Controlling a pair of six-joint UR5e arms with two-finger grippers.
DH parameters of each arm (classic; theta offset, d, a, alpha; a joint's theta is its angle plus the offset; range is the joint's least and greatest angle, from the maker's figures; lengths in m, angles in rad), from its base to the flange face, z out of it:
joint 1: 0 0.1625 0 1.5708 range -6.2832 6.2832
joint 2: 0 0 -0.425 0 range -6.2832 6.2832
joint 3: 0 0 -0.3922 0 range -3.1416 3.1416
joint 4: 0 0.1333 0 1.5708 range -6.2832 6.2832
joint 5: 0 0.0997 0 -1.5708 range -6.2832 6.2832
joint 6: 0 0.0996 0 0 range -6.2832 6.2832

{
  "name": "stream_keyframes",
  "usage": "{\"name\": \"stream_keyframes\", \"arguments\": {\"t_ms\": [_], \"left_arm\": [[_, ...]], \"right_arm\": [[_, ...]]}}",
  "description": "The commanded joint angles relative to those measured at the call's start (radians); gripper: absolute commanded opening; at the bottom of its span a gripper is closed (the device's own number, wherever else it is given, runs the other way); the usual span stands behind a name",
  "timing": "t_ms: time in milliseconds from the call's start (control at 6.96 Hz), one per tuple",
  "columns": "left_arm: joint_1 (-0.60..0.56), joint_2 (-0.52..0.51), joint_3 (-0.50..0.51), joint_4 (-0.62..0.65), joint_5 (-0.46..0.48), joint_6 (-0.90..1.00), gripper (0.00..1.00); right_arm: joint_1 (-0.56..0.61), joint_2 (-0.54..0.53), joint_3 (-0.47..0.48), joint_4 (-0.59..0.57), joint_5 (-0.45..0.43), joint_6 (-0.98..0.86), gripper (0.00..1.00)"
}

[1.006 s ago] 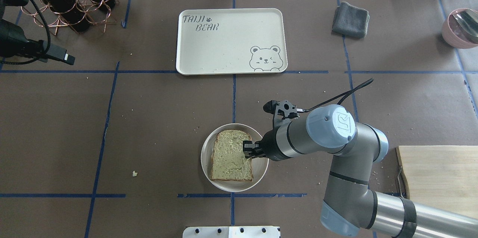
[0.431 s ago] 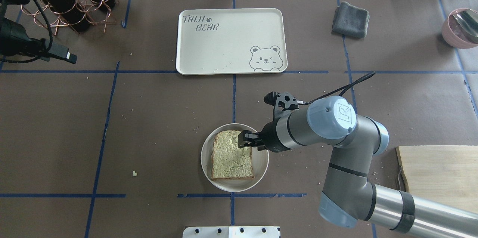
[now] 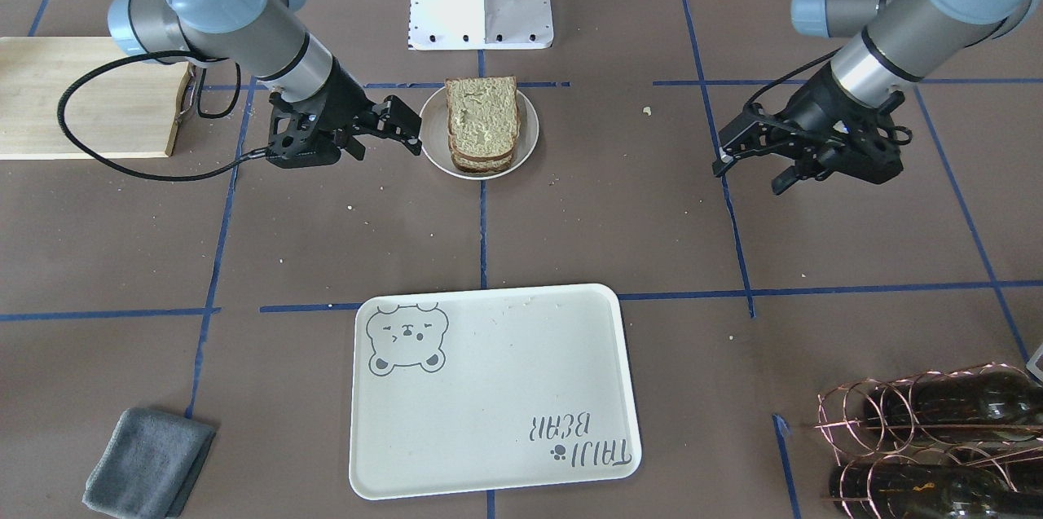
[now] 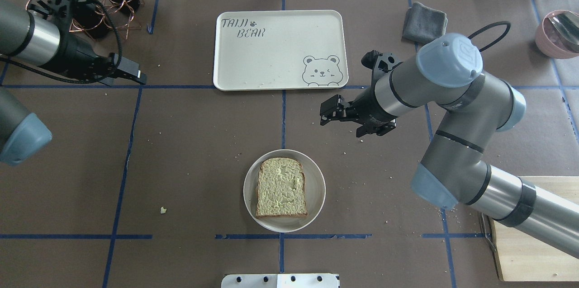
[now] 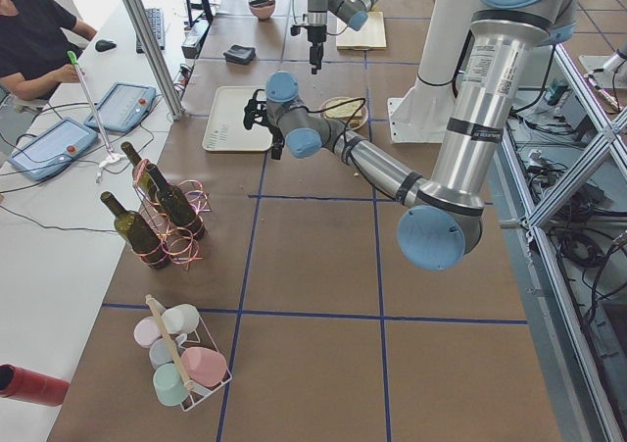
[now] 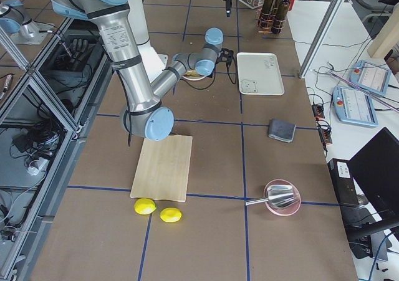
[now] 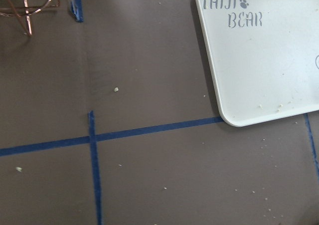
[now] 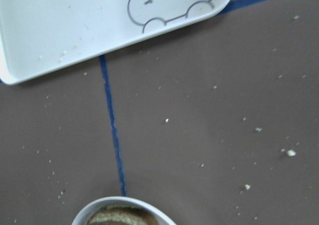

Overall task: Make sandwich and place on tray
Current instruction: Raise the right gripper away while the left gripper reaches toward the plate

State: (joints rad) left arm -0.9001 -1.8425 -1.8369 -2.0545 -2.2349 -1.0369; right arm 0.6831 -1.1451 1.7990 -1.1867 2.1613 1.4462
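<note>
Left gripper [image 4: 137, 76] of mine has come in near the bottle rack [image 4: 104, 12], fingers apart, holding nothing. Sandwich [image 4: 281, 187] sits stacked on the plate [image 4: 316, 202], well apart from the tray [image 4: 280, 53]. My right gripper [image 4: 326, 114] has lifted off it, spread, empty: assembly looks done, transfer pending. Crumbed brown table [image 4: 190, 143], blue tape [image 4: 77, 236]; operator [image 5: 34, 25] seated alongside

A robotics lab: blue tape [image 4: 181, 86] is gridding the worktop [image 4: 190, 143], and an operator [image 5: 34, 30] is sitting beside teach pendants [image 5: 125, 107].
</note>
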Motion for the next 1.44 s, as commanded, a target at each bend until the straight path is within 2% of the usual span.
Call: {"name": "stream_keyframes", "arguments": {"t_ms": [0, 144, 288, 431, 575, 719, 1006, 1294], "left_arm": [[0.195, -0.055, -0.015, 0.011, 0.171, -0.203, 1.00], [0.280, -0.082, -0.010, 0.017, 0.237, -0.280, 0.99], [0.359, -0.140, -0.007, 0.113, 0.308, -0.322, 0.92], [0.400, -0.190, 0.002, 0.199, 0.355, -0.322, 0.84], [0.435, -0.192, 0.010, 0.203, 0.366, -0.324, 0.73], [0.466, -0.195, 0.014, 0.201, 0.367, -0.327, 0.68], [0.515, -0.202, 0.030, 0.195, 0.393, -0.344, 0.61], [0.532, -0.208, 0.050, 0.194, 0.391, -0.344, 0.54]], "right_arm": [[0.097, -0.028, 0.029, -0.184, 0.025, -0.198, 1.00], [0.142, -0.054, 0.074, -0.311, 0.025, -0.360, 1.00], [0.169, -0.086, 0.115, -0.435, 0.025, -0.529, 1.00], [0.199, -0.134, 0.143, -0.476, 0.025, -0.620, 1.00], [0.237, -0.166, 0.141, -0.479, 0.029, -0.711, 1.00], [0.278, -0.201, 0.140, -0.481, 0.029, -0.783, 1.00], [0.329, -0.255, 0.129, -0.478, 0.031, -0.894, 1.00], [0.357, -0.268, 0.125, -0.478, 0.081, -0.908, 1.00]]}}
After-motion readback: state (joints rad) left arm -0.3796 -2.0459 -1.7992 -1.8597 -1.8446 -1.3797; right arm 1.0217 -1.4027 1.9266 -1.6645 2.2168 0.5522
